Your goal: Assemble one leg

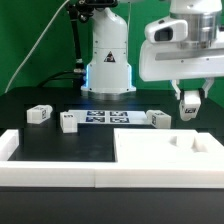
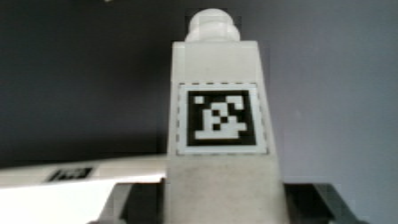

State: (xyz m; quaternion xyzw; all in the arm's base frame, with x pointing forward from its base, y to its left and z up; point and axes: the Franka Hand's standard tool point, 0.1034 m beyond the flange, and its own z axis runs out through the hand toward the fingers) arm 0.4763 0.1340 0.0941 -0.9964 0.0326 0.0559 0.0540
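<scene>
My gripper (image 1: 190, 97) is shut on a white leg (image 1: 190, 104) and holds it in the air above the table, over the far right corner of the large flat white panel (image 1: 150, 150). In the wrist view the leg (image 2: 217, 90) fills the middle, with its black-and-white tag facing the camera and a rounded peg at its far end. My gripper (image 2: 221, 206) grips its near end, with the dark fingers (image 2: 143, 203) on both sides. Three more legs lie on the black table: one at the exterior view's left (image 1: 40, 114), one beside it (image 1: 69, 122) and one further right (image 1: 160, 119).
The marker board (image 1: 108, 118) lies flat between the loose legs. The robot's white base (image 1: 108, 62) stands behind it. A white raised border (image 1: 50, 162) runs along the front, joined to the panel. A pale edge (image 2: 54, 175) shows in the wrist view beneath the held leg.
</scene>
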